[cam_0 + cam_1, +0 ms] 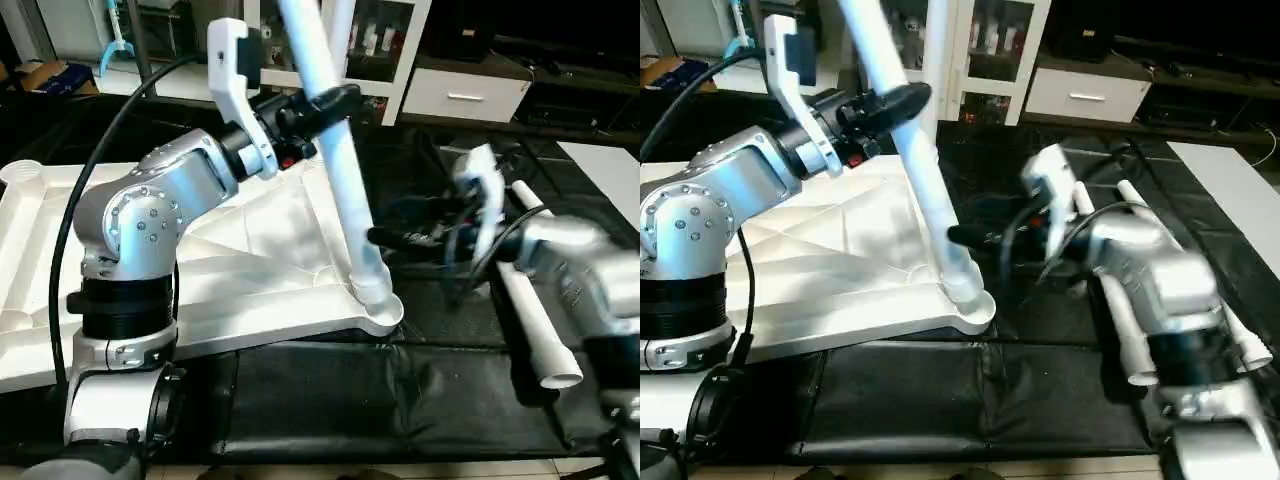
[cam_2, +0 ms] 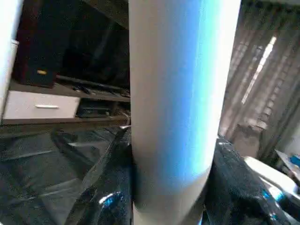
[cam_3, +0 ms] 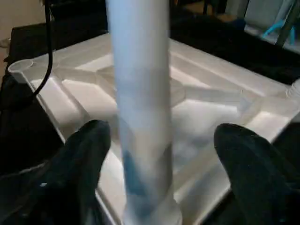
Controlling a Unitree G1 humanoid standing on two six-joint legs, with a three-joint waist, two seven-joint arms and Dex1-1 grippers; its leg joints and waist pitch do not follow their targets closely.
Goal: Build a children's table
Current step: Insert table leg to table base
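Upside down, the white table top (image 1: 270, 260) carries a leg (image 1: 340, 170) in its four-o'clock corner socket (image 1: 378, 308). Left gripper (image 1: 325, 100) clamps that leg high up. Right gripper (image 3: 161, 140) stands spread, fingers (image 3: 84, 154) either side of the leg's base, not touching.

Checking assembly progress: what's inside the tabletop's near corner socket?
The lower end of a white leg stands in the corner socket, leaning. Its threaded tip is hidden inside.

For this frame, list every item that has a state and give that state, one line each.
Table top: upside down, ribbed underside up.
Leg in the corner socket: standing in the near corner socket, leaning.
Spare legs: lying loose on the black mat.
Left gripper: shut on the leg, high on it.
Right gripper: open, fingers either side of the leg, apart from it.
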